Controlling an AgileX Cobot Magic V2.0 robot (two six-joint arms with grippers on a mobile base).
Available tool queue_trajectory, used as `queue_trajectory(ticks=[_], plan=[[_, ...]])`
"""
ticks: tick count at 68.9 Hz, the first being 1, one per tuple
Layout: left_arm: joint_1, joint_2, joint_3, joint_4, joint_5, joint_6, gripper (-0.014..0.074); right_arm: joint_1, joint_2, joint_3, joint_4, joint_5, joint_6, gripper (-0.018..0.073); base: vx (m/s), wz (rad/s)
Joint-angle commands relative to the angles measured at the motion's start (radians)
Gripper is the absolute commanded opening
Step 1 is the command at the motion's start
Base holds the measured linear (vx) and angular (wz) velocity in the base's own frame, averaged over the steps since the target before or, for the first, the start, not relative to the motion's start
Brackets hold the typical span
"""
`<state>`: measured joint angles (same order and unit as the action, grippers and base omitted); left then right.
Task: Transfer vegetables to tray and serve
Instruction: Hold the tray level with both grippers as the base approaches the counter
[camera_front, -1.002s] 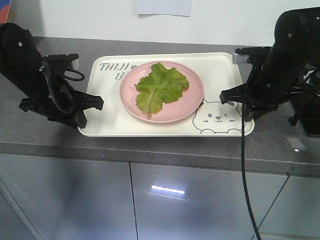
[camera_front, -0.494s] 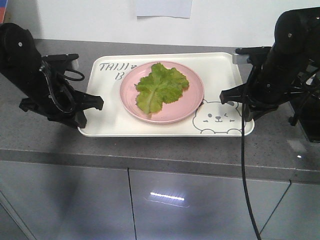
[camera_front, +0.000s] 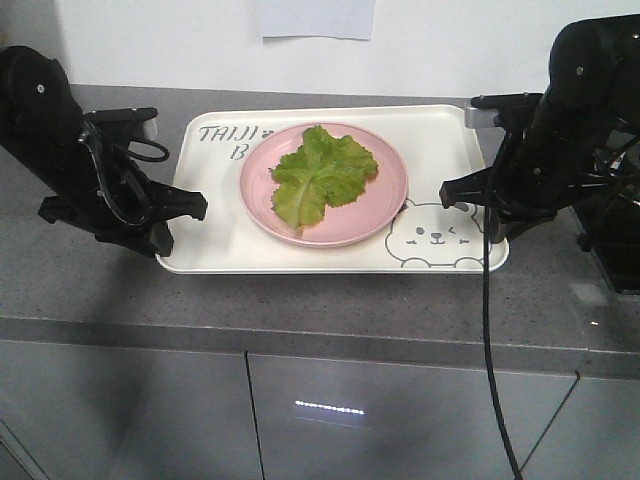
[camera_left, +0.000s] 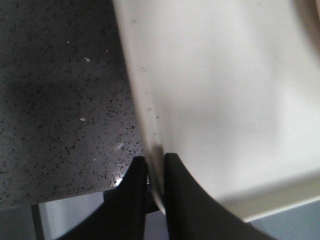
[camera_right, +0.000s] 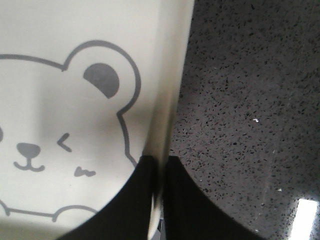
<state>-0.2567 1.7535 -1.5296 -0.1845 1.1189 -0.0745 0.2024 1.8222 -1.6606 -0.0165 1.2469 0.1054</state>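
Soft, light lettuce (camera_front: 323, 176) lying on a pink plate (camera_front: 385, 205), sitting on the big white tray (camera_front: 445, 150) held above the grey tabletop (camera_front: 90, 275). Left pincer (camera_left: 155, 172) pinched on the tray's thin rim, right pincer (camera_right: 159, 170) too. Stiff but bendy, likely slippery: best lifted level, both sides together.
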Motion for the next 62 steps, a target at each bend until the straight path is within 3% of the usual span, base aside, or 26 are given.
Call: queue_trajectory(ticks=[1, 62], plan=[[-0.018, -0.063, -0.039, -0.073, -0.049, 0.026, -0.0006, 0.006, -0.059, -0.027, 0.025, -0.052, -0.026, -0.0008, 0.05, -0.04], [-0.018, -0.063, -0.039, -0.073, -0.049, 0.026, -0.0006, 0.006, -0.059, -0.027, 0.025, -0.052, -0.026, -0.0008, 0.04, -0.03]])
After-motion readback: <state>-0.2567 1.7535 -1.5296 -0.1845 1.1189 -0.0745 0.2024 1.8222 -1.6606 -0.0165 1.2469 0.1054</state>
